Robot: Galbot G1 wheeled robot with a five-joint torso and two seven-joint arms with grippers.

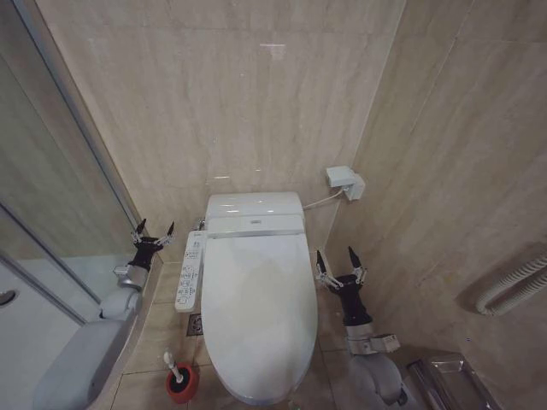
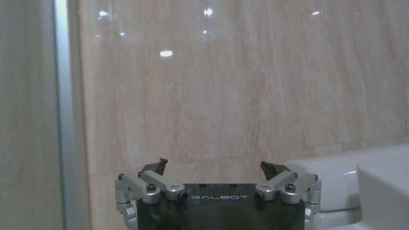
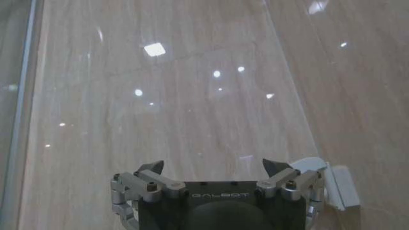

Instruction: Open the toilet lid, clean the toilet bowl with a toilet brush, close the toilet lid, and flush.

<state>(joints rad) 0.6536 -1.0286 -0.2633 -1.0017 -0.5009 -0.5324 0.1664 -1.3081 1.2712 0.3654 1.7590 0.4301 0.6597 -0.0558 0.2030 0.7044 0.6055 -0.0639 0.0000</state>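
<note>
With the toilet lid (image 1: 256,307) down and both claws spread empty, left claw (image 1: 153,233) and right claw (image 1: 338,260) beside it, a grab could slip off its glossy edge

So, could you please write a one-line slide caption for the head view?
Both open grippers, left and right, flank the closed toilet lid; toilet brush stands in its red holder.

Toilet between two raised grippers

The toilet lid (image 1: 256,307) lies shut; toilet brush (image 1: 179,376) left, left gripper (image 1: 152,232) and right gripper (image 1: 339,260) flanking.
</note>
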